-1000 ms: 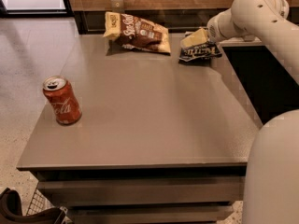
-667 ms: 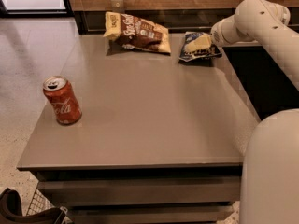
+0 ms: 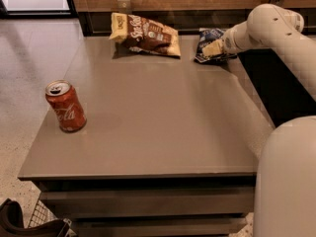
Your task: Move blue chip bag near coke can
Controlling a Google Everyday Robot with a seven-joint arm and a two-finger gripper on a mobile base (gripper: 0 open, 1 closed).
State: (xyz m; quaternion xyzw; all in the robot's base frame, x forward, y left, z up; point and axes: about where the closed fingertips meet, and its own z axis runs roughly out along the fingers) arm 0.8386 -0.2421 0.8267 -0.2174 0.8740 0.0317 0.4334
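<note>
The blue chip bag point(image 3: 208, 37) is at the far right of the grey table point(image 3: 158, 117), dark navy with white lettering. My gripper point(image 3: 213, 49) is right at the bag's front side, covering part of it, reaching in from the right. The red coke can point(image 3: 65, 106) stands upright near the table's left edge, far from the bag and the gripper. The bag rests on the table and is not lifted.
A larger brown-and-cream chip bag point(image 3: 144, 35) lies at the far middle of the table, left of the blue bag. A wooden wall with a dark base runs behind the table. My white arm point(image 3: 281, 31) spans the right side.
My gripper has shifted slightly down in the view, and the blue bag slightly up, toward the table's far edge. The coke can and the brown bag have not moved.
</note>
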